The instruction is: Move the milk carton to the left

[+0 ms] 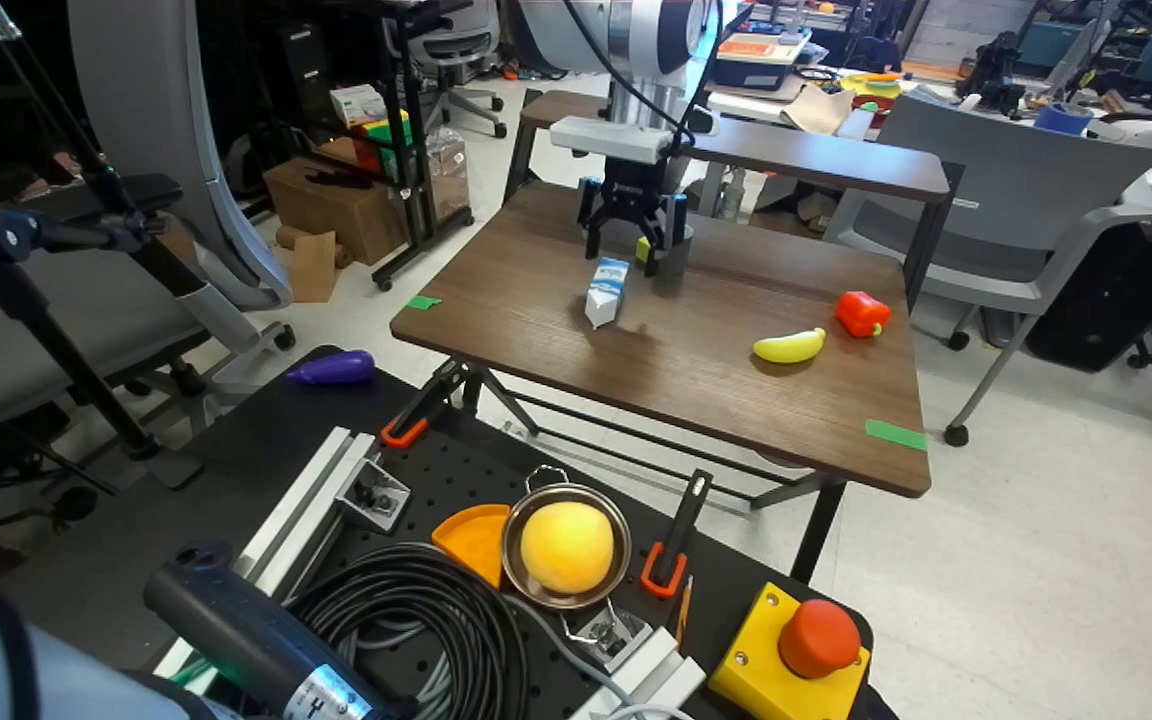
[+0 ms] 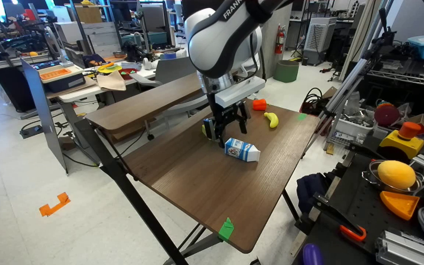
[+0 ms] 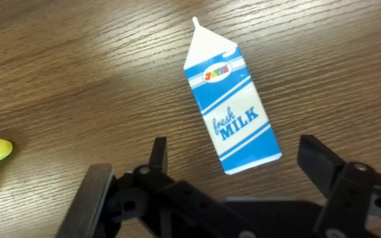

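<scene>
The milk carton (image 1: 606, 292) is white and light blue and lies on its side on the brown table (image 1: 496, 270). It also shows in an exterior view (image 2: 242, 149) and in the wrist view (image 3: 232, 109), its peaked white top pointing away from the gripper. My gripper (image 1: 621, 255) is open and empty, above the table near the carton's flat base. It also shows in an exterior view (image 2: 232, 137). In the wrist view, the gripper's (image 3: 233, 137) fingertips stand apart on either side of the carton's base end, and neither appears to touch it.
A yellow banana (image 1: 789, 347) and a red-orange pepper (image 1: 862, 314) lie towards one end of the table. A yellow-green object (image 1: 642, 248) behind the gripper is partly hidden. A raised shelf (image 1: 816, 155) runs along the table's robot side. Green tape (image 1: 896, 434) marks the table edge.
</scene>
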Tool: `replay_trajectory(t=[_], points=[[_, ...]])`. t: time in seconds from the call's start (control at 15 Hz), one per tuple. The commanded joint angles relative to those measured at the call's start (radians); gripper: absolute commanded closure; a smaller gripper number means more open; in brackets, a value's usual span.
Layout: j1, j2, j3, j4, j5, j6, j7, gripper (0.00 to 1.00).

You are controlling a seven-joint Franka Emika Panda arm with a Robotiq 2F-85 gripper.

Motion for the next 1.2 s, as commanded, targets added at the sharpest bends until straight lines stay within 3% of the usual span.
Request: replay_trajectory(t=[0.0,0.67,0.73,1.13], points=[[-0.006,-0.070,0.009,-0.092,-0.024,0.054,-0.021,0.00],[0.001,-0.180,0.000,-0.295,-0.063,0.250,-0.044,0.00],[-0.009,-0.129,0.010,-0.219,-0.039,0.203,-0.033,0.00],[-0.009,-0.148,0.010,-0.254,-0.050,0.218,-0.033,0.00]])
